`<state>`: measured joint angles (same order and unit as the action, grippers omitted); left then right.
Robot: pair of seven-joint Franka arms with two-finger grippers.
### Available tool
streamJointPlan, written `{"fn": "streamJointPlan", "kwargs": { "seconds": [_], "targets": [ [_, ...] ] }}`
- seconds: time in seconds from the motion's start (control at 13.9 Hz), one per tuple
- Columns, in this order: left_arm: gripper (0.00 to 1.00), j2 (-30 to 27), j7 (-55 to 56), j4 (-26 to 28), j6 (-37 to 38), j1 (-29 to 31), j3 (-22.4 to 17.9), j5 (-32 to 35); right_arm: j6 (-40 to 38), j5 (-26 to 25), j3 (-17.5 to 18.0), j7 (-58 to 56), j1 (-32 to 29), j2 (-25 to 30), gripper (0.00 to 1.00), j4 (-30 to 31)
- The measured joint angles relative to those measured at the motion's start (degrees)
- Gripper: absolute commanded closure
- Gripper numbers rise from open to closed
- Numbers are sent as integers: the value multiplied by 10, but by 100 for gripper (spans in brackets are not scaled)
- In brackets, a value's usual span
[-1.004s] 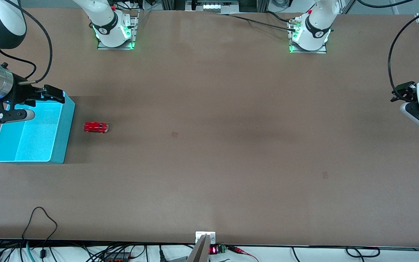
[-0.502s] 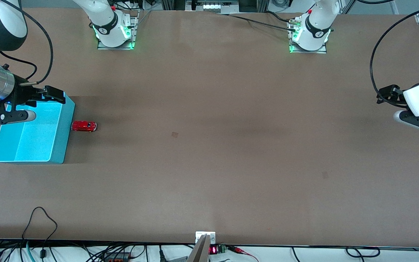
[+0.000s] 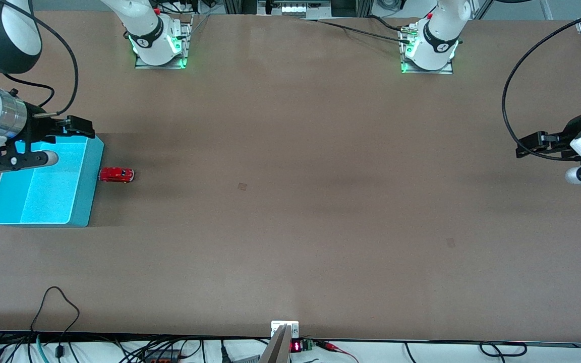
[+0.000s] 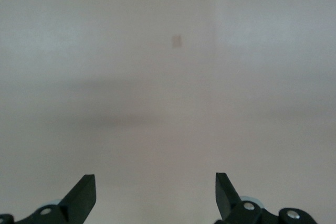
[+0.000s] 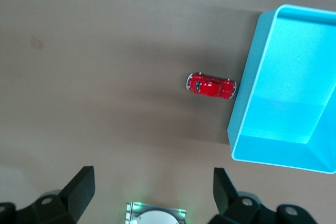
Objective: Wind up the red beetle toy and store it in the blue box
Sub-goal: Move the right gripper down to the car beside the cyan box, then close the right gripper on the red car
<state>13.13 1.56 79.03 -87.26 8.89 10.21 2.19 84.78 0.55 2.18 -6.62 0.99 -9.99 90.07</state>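
Observation:
The red beetle toy stands on the table with one end against the outer wall of the blue box, at the right arm's end of the table. The right wrist view shows both from above: the toy beside the box, whose inside holds nothing. My right gripper hangs open and empty above the end of the box farther from the front camera; its fingers stand wide apart in its wrist view. My left gripper is open and empty, high over bare table at the left arm's end.
The two arm bases stand along the table edge farthest from the front camera. Small dark marks lie on the brown tabletop. Cables trail over the nearest edge.
The toy rolled toward the box, met its wall half a second ago and now stands still. The left gripper turned and rose a little. The right gripper shifted slightly.

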Motion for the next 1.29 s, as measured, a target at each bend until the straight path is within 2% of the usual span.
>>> {"fn": "streamJointPlan", "kwargs": {
  "seconds": [0.07,0.22,0.36,0.57,0.79,1.0,1.29],
  "targets": [
    [0,-16,0,22,-26,-33,-42,-27,1,0,0,-19,0,0,0,12],
    [0,-78,0,103,-82,-98,-111,-49,25,0,0,-53,0,5,0,52],
    [0,-145,1,172,-82,-129,-135,-48,89,0,0,-76,0,25,0,123],
    [0,-183,-6,206,-60,-132,-139,-42,203,0,0,-124,-2,76,0,280],
    [0,-179,-28,211,-60,-119,-119,-34,330,-19,-1,-269,-20,91,0,397],
    [0,-173,-31,194,-55,-116,-112,-32,409,-95,-1,-408,-35,83,0,427],
    [0,-144,-34,155,-30,-110,-112,-32,501,-113,0,-588,-43,46,0,430]
  ]
}}
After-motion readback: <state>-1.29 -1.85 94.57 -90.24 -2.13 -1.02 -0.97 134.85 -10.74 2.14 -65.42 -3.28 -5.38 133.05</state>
